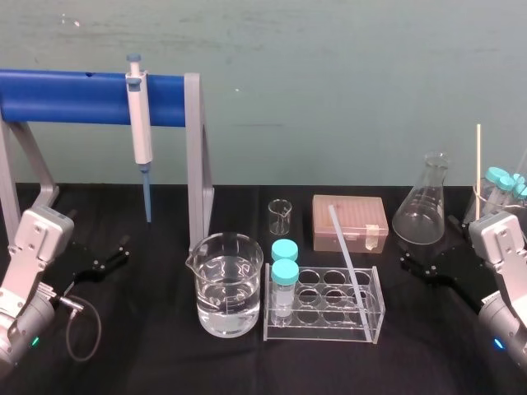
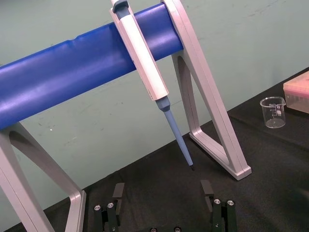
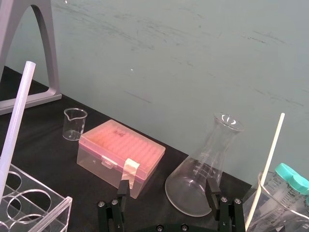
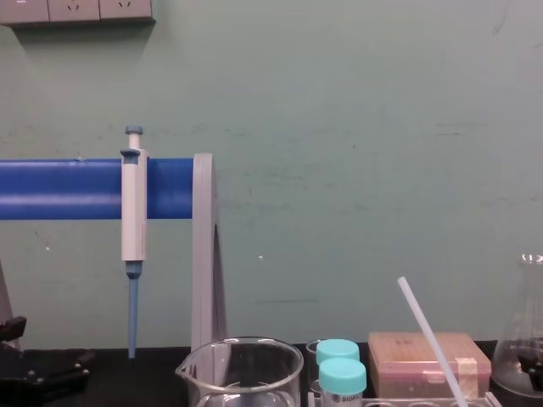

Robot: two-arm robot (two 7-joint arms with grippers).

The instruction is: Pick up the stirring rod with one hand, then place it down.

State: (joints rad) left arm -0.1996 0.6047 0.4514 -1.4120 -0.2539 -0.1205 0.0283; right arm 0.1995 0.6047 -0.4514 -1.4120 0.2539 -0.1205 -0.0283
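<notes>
Nearest, low at the two front corners: both arms parked, holding nothing. At the left, left hand point(image 1: 111, 257) low over the counter point(image 1: 156, 362), fingers spread wide, facing the pipette stand point(image 1: 194, 156). At the right, right hand point(image 1: 424, 267) just as widely spread, facing the conical flask point(image 1: 422, 210) and the pink tip box point(image 1: 350, 222). Probably held back and open like this to keep the middle free and be ready for a reach.

Between them, near centre: clear tube rack point(image 1: 321, 332) with two blue-capped tubes point(image 1: 285, 271) at its left end, and a water-filled beaker point(image 1: 229, 284) just to its left. Propped in that rack, the stirring rod point(image 1: 347, 255), foot down in a right-hand well, top tilted away toward the far left and the tip box. Untouched, well apart from both hands, closer to the right one. Leans there for support, by the look of it, leaving its upper length clear of the rack. Likely the easiest part to pinch.

In looks: straight, slim, translucent white, even in width from end to end, smooth and probably slippery. Not to be mixed up with the thinner cream stick point(image 1: 478, 160) standing at the far right, nor with the pipette point(image 1: 140, 123) hanging on the stand.
</notes>
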